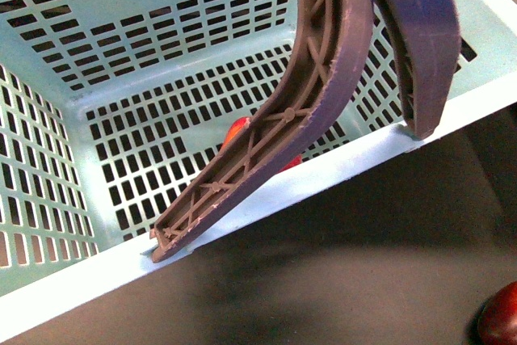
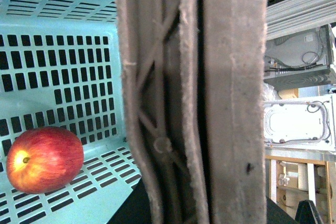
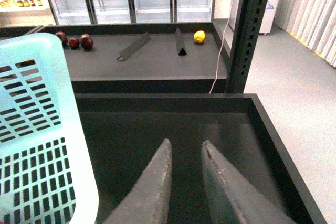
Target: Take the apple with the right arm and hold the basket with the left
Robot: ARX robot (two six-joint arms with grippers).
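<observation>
- The left gripper [image 1: 292, 187] has two long, curved, brown-purple plastic fingers [image 1: 323, 78] with lattice ribbing. It comes down from the upper right of the front view onto the near rim of the large, pale mint-green plastic basket [image 1: 97, 276] with slotted walls and floor.
- One finger lies along the inner side of that rim, and its tip touches the rim at the lower left. The other tip meets the rim's outer edge right of centre.
- In the left wrist view these fingers [image 2: 231, 103] fill the middle of the frame, drawn close with only a thin dark slit between them. The basket [image 2: 63, 56] is to their left, and we read the left gripper as pinching the basket wall.
- The round red apple [image 2: 44, 158] with a yellow-orange blush around its stem dimple lies on the basket floor, at the lower left of the left wrist view.
- In the front view we see only slivers of the apple [image 1: 236, 131], near the centre behind the ribbed finger.
- The right gripper [image 3: 186, 148] rises from the bottom centre of the right wrist view. Its grey fingers stand slightly apart with nothing between them, over a dark shallow bin [image 3: 262, 129].
- The basket [image 3: 37, 129] is at the left edge of that view.
- A darker, wholly deep-red apple [image 1: 501, 317] rests on the dark surface in the lower right corner of the front view, outside the basket.
</observation>
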